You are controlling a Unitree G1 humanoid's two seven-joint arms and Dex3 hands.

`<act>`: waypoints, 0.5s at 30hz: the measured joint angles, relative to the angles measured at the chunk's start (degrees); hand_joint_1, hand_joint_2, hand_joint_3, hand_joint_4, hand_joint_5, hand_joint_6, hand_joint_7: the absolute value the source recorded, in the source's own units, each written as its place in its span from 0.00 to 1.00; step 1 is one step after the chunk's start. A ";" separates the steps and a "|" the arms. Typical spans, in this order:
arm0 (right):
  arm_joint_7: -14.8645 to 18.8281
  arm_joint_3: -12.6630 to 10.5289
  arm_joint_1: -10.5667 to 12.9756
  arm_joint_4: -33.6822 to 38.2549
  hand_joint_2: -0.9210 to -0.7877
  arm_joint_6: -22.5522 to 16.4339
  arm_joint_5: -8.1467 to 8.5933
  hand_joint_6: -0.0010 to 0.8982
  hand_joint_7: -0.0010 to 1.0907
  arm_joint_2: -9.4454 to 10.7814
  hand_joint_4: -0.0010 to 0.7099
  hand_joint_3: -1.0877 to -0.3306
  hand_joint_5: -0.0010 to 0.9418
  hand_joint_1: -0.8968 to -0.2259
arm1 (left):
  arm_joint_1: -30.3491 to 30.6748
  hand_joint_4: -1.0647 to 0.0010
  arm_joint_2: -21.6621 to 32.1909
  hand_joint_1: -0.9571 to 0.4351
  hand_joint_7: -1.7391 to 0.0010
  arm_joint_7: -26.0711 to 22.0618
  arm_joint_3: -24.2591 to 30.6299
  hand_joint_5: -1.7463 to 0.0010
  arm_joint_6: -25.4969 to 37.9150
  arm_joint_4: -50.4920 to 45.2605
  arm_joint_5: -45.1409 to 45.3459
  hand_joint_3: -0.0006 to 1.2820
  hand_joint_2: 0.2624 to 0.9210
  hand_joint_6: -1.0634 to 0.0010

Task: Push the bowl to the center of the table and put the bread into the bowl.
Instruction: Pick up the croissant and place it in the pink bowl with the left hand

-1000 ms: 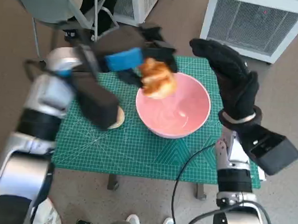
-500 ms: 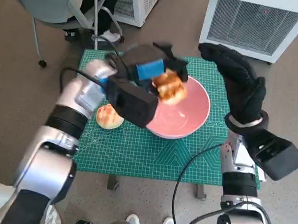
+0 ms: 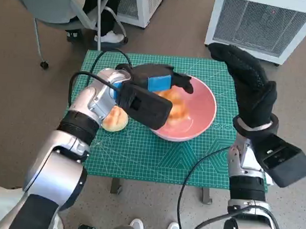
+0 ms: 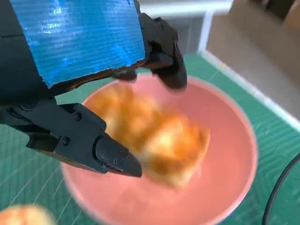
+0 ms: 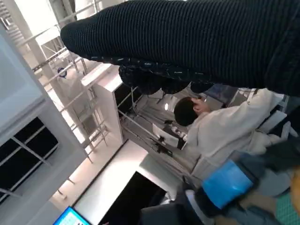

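The pink bowl (image 3: 191, 114) sits on the green cutting mat (image 3: 141, 150), a little toward the robot's right of the mat's middle. Inside the bowl lies a golden piece of bread (image 4: 161, 140), blurred in the left wrist view. The left hand (image 3: 160, 81) hovers over the bowl's left rim, its fingers (image 4: 166, 56) spread apart with nothing between them and clear of the bread. A second bread roll (image 3: 114, 120) rests on the mat just beside the bowl, on its left. The right hand (image 3: 247, 86) is raised beyond the bowl's right side, fingers extended and loosely apart, holding nothing. A person in white (image 5: 225, 129) shows in the right wrist view.
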 measured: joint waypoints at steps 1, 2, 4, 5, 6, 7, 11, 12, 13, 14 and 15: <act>-0.07 0.00 0.00 0.00 0.00 -0.02 0.00 0.00 0.63 0.00 0.42 0.42 0.08 0.41 | 0.16 1.00 0.37 0.50 0.80 -0.34 0.21 1.00 -0.03 -0.76 -0.23 0.02 0.75 1.00; -0.13 0.00 0.00 0.00 0.00 -0.03 0.00 0.00 0.63 0.01 0.42 0.42 0.08 0.42 | 0.33 1.00 0.72 0.49 0.81 -0.48 0.43 1.00 -0.12 -1.47 -0.57 0.02 0.75 1.00; -0.25 -0.01 0.01 0.01 0.00 -0.09 0.00 0.00 0.63 0.02 0.42 0.42 0.08 0.42 | 0.73 1.00 1.57 0.47 0.81 -0.59 1.04 1.00 -0.36 -3.08 -1.62 0.02 0.75 1.00; -0.33 -0.02 0.01 0.03 0.00 -0.11 0.00 0.00 0.63 0.03 0.42 0.42 0.08 0.42 | 1.00 1.00 2.05 0.46 0.81 -0.59 1.45 1.00 -0.51 -4.03 -2.01 0.02 0.75 1.00; -0.38 -0.02 0.01 0.05 0.00 -0.15 0.00 0.00 0.63 0.03 0.42 0.42 0.08 0.43 | 1.29 1.00 2.54 0.46 0.81 -0.60 1.76 1.00 -0.61 -4.92 -2.34 0.02 0.75 1.00; -0.42 -0.01 0.00 0.07 0.00 -0.16 0.00 0.00 0.64 0.05 0.42 0.42 0.08 0.43 | 1.65 1.00 3.02 0.45 0.80 -0.63 2.07 1.00 -0.69 -5.93 -2.69 0.01 0.76 1.00; -0.62 -0.01 0.04 0.28 0.00 -0.21 0.02 0.00 0.65 0.15 0.42 0.41 0.08 0.43 | 4.32 1.00 6.18 0.44 0.79 -1.56 3.91 1.00 -1.78 -11.22 -5.21 0.01 0.76 0.99; -0.63 -0.02 0.06 0.32 0.00 -0.23 0.02 0.00 0.65 0.15 0.42 0.41 0.08 0.43 | 4.98 1.00 6.99 0.44 0.79 -2.00 4.31 1.00 -1.90 -12.30 -5.84 0.01 0.76 0.99; -0.65 -0.02 0.07 0.40 0.00 -0.23 0.02 0.00 0.65 0.15 0.42 0.41 0.08 0.43 | 5.61 1.00 7.76 0.45 0.80 -2.45 4.76 1.00 -1.95 -13.50 -6.31 0.01 0.77 0.97; -0.68 -0.01 0.07 0.46 0.00 -0.24 0.02 0.00 0.65 0.17 0.42 0.41 0.08 0.43 | 6.46 1.00 8.76 0.45 0.81 -3.05 5.23 1.00 -1.81 -15.05 -6.83 0.01 0.77 0.96; -0.69 -0.01 0.09 0.49 0.00 -0.25 0.02 0.00 0.65 0.16 0.42 0.41 0.08 0.43 | 7.19 1.00 9.67 0.46 0.82 -3.57 5.70 1.00 -1.68 -16.39 -7.28 0.01 0.77 0.95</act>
